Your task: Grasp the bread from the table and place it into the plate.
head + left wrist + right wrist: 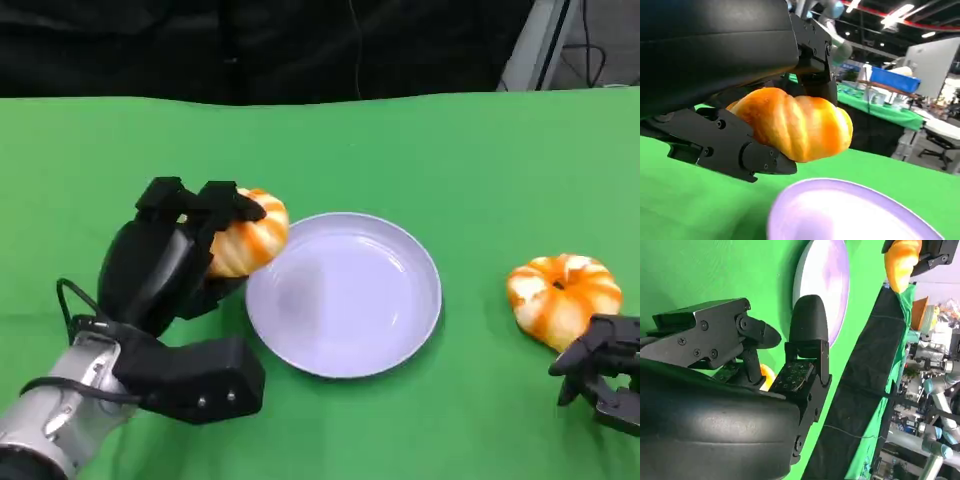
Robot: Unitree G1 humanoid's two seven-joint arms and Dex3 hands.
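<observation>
My left hand (175,255) grips an orange-and-white striped bread (252,235) and holds it above the table, just at the left rim of the pale lilac plate (425,300). In the left wrist view the bread (795,122) sits between the black fingers (747,152), with the plate (850,212) below and ahead of it. A second striped bread (562,295) lies on the green cloth to the right of the plate. My right hand (605,372) rests just beside its near edge, fingers apart and holding nothing. A sliver of that bread (766,376) peeks between the right hand's fingers (807,320).
The green tablecloth (330,150) stretches open behind the plate up to a dark back edge. In the right wrist view the plate (827,285) and my left hand's bread (901,257) lie beyond the right hand. Lab clutter stands past the table.
</observation>
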